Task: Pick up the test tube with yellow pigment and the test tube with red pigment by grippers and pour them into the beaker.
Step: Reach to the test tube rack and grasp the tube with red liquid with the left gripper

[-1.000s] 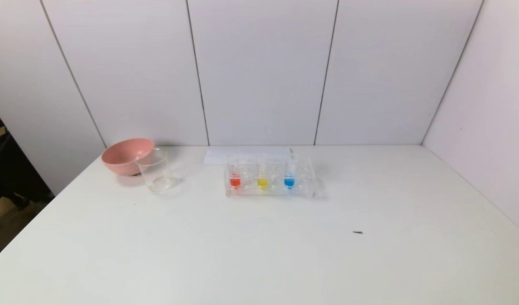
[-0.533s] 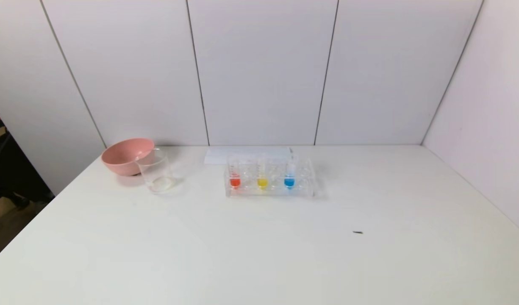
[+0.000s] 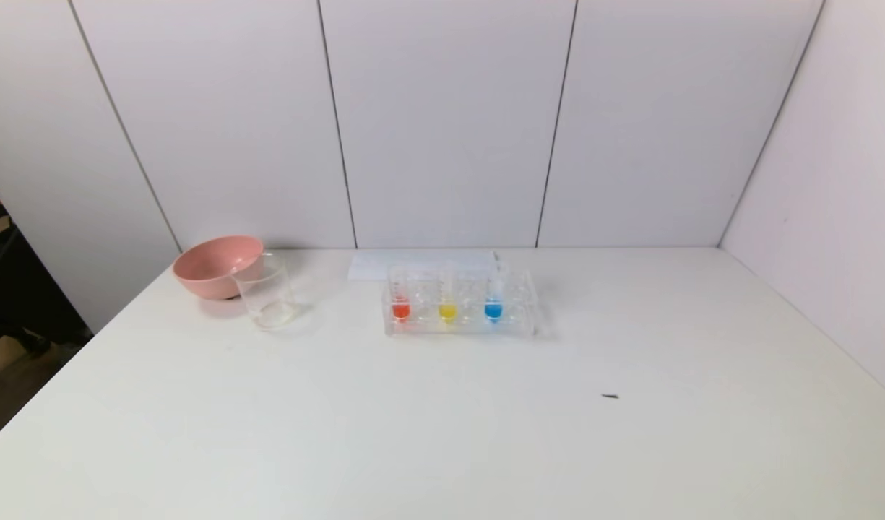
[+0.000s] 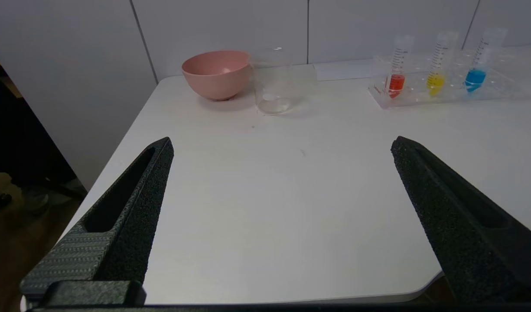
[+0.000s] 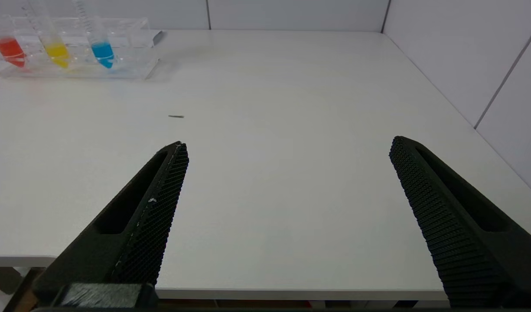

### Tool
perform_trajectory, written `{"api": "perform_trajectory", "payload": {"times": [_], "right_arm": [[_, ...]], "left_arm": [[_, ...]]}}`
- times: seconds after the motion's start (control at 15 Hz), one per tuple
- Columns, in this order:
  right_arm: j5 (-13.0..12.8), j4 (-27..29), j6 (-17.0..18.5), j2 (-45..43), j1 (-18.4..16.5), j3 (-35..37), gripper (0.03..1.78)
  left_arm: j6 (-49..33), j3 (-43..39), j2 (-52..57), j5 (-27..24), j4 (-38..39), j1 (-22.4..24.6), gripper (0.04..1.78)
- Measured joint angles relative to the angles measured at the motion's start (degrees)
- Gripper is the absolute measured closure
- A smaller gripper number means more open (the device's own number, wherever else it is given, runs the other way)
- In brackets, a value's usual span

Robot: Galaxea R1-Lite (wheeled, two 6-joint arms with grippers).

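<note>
Nothing grasped yet: left gripper [image 4: 280,145] at the near table edge on the left, jaws spread wide and empty; right gripper [image 5: 287,145] likewise wide and empty at the near edge on the right, neither visible from the head camera. Best to reach each arm forward over the white table [image 3: 442,433], close on a tube's upper wall above the rack, lift straight up, then tip over the glass mouth. Farther back, a clear rack [image 3: 518,318] with three upright tubes: test tube with red pigment [image 3: 400,297] leftmost, test tube with yellow pigment [image 3: 448,300] beside it, blue-liquid tube [image 3: 493,297] to the right, each filled only near its bottom. Well left of the rack, beaker [image 3: 266,292], seemingly empty, though hard to tell through clear glass. Just behind it, possibly touching, pink bowl [image 3: 209,263], seemingly empty.
</note>
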State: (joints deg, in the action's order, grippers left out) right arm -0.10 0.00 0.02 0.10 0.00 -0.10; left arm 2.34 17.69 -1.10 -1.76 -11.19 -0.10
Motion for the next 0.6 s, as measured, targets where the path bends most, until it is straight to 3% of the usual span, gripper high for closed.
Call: {"api": "perform_trajectory", "payload": {"times": [0.6], "right_arm": [[0.00,0.00,-0.02,0.00,0.00,0.00,0.11]], "left_arm": [[0.88,11.39,-9.03,0.09,-0.90,0.00,0.06]]}}
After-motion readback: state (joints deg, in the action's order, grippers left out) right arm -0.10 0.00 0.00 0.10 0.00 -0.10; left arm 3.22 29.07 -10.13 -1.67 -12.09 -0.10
